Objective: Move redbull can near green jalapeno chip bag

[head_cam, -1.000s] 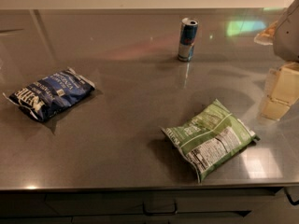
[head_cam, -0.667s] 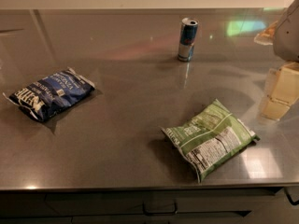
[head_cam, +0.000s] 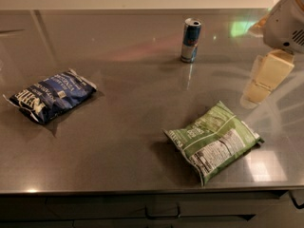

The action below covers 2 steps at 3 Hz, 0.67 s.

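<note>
The redbull can (head_cam: 191,33) stands upright at the far middle of the steel table, blue and silver with a silver top. The green jalapeno chip bag (head_cam: 214,141) lies flat near the front right edge, its white nutrition label facing up. My gripper (head_cam: 267,77), cream coloured under a white arm housing (head_cam: 287,20), hangs over the right side of the table. It is to the right of the can and behind the green bag, touching neither, and holds nothing.
A dark blue chip bag (head_cam: 51,95) lies at the left of the table (head_cam: 128,127). The table's front edge runs along the bottom, with drawer handles (head_cam: 161,215) below it. A wall stands behind the table.
My gripper has moved a little to the left and farther back, toward the can. The can and both bags have not moved.
</note>
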Motion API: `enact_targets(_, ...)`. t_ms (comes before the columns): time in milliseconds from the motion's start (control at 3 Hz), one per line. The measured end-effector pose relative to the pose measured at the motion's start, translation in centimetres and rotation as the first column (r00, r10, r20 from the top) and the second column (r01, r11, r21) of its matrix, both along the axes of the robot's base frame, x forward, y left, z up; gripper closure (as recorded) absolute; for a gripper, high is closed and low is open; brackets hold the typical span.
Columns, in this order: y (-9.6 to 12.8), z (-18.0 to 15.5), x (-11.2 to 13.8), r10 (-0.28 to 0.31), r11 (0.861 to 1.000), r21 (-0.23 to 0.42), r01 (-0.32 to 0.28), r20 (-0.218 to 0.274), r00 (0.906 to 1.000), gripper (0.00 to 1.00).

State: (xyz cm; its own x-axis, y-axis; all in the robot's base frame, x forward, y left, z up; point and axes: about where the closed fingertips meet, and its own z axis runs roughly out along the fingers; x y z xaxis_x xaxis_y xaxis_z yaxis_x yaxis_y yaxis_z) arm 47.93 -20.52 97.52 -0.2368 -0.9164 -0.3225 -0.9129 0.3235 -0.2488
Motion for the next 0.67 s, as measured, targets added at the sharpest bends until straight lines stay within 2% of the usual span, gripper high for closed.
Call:
enact_targets(333,0.9,-0.2,4.3,-0.004,0.994,0.112,0.001,0.025,0.9997,0.00)
enact_targets(667,1.4,-0.1,8.9,-0.028,0.976,0.218,0.019,0.036,0.9990,0.00)
